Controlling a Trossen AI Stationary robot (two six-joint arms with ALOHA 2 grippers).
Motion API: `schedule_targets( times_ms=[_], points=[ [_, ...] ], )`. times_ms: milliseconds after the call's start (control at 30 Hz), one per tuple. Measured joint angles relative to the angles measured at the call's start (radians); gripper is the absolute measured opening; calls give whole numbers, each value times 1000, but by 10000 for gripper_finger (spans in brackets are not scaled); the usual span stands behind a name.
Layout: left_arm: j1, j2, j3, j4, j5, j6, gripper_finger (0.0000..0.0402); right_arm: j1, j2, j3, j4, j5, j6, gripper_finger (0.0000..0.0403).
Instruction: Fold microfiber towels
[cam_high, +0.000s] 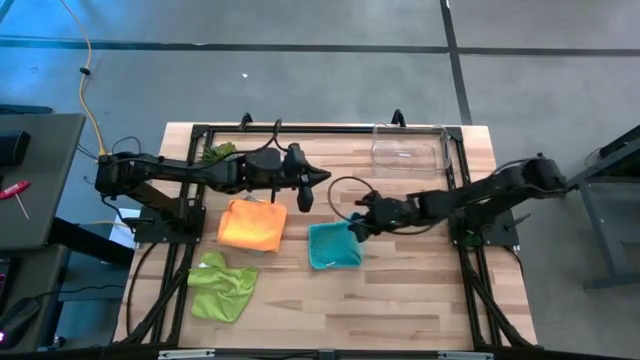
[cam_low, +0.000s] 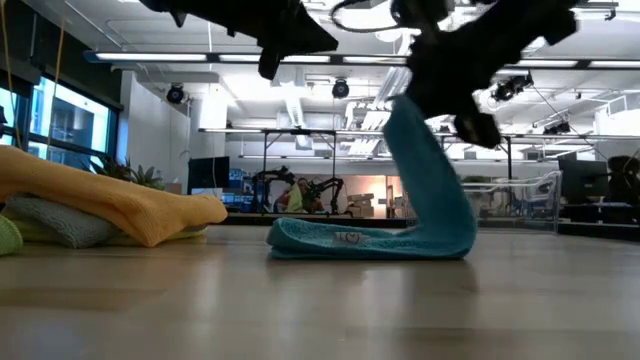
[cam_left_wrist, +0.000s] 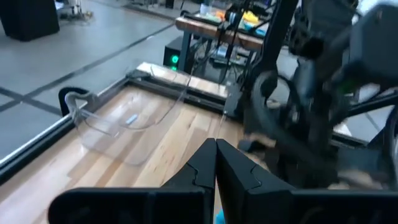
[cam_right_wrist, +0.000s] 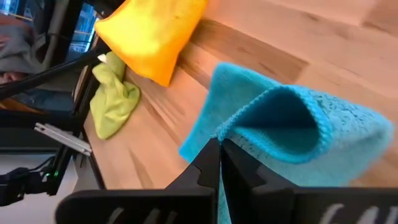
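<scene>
A teal towel (cam_high: 335, 250) lies at the table's middle, one side raised off the wood. My right gripper (cam_high: 354, 228) is shut on that raised side (cam_low: 425, 150). The rest of the towel (cam_low: 350, 240) lies flat on the table. An orange towel (cam_high: 252, 226) lies folded to its left, and a lime green towel (cam_high: 222, 286) lies crumpled near the front left. My left gripper (cam_high: 305, 190) hovers shut and holds nothing, above the table beyond the orange towel. My right gripper pinches the teal towel's hemmed edge (cam_right_wrist: 231, 132) between its two fingers. They come slanting down from the table's right side. The held side rises from the table and curls over in a loop (cam_right_wrist: 292, 124). The far part stays on the wood.
A clear plastic bin (cam_high: 410, 148) stands at the far right of the table. A small green spiky thing (cam_high: 218, 152) sits at the far left. In the low view a grey cloth (cam_low: 60, 226) shows under the orange towel (cam_low: 120, 200). Bare wood lies along the near edge.
</scene>
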Motion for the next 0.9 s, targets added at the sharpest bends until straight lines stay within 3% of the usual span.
schedule_targets(
  times_ms=[533,900],
  points=[
    [6,-68,0,2,-4,8,0,-32,433,304,47,-149,-126,0],
    [6,-73,0,6,-3,8,0,-32,500,321,57,-91,-72,0]
  ],
)
